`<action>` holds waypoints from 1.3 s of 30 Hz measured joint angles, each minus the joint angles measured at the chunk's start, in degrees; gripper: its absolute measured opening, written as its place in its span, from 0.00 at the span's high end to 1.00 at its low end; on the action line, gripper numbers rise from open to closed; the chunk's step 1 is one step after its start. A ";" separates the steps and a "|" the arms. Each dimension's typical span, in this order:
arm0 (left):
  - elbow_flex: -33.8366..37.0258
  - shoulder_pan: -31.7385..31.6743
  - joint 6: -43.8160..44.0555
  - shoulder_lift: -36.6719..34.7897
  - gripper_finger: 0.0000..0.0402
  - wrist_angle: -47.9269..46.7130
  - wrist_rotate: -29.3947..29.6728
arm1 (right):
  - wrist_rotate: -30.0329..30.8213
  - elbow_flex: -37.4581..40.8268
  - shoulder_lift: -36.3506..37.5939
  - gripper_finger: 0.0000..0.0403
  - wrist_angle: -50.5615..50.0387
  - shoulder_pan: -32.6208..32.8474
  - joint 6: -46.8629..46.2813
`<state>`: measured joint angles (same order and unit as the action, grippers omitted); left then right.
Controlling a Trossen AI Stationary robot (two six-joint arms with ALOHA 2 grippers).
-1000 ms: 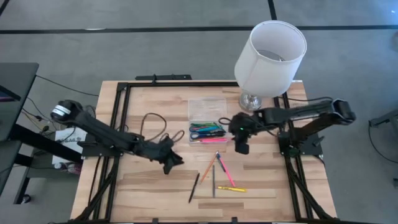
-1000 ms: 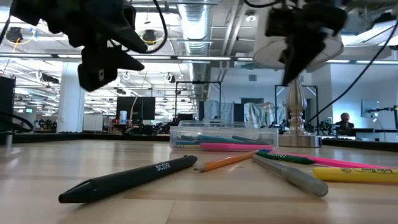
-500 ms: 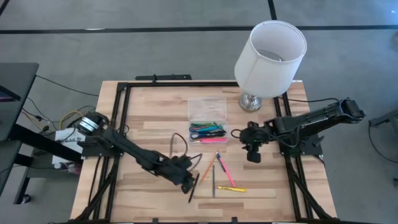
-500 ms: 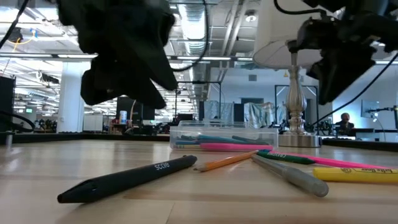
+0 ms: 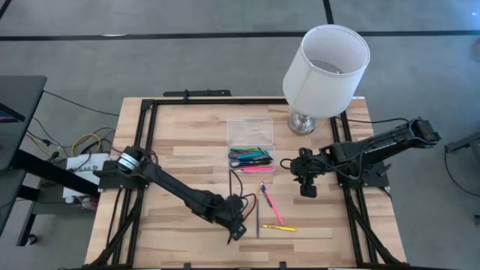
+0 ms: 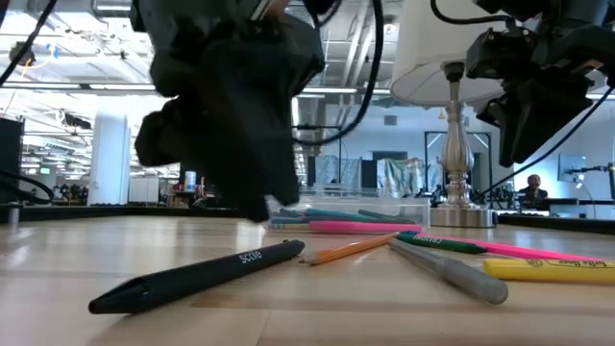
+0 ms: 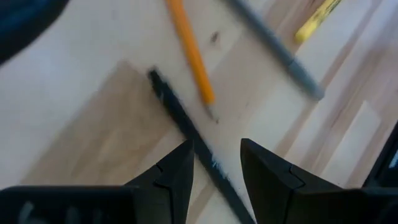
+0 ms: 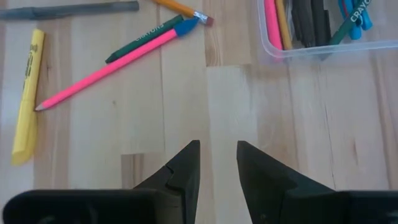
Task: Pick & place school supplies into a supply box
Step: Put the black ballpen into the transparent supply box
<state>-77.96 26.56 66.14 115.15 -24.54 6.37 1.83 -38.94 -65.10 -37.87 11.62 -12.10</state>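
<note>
A black pen lies flat on the table near its front edge. My left gripper hangs just above it, open and slanting down, with one finger on each side of the pen, apart from it. An orange pencil, a grey pen, a pink pencil, a green crayon and a yellow marker lie loose beside it. The clear supply box at mid-table holds several supplies. My right gripper hovers open to the right of the box, with nothing between its fingers.
A lamp with a white shade stands on its metal base at the far right, close behind the box. Black frame rails run along the table's left, right and far sides. Bare wood lies left of the pens.
My left gripper has swung from the table's left middle toward the near edge and the right, sunk and tipped further downward, ending over the black pen. My right gripper has drawn away from the box toward the right edge and a little lower. No supplies have moved.
</note>
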 joint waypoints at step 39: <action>-1.50 -1.47 2.28 2.80 0.69 -21.04 -8.94 | 1.29 -0.07 -0.02 0.76 0.44 -0.17 0.09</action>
<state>-79.46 25.09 68.43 117.95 -45.58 -2.57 3.11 -39.00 -65.12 -37.43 11.44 -12.01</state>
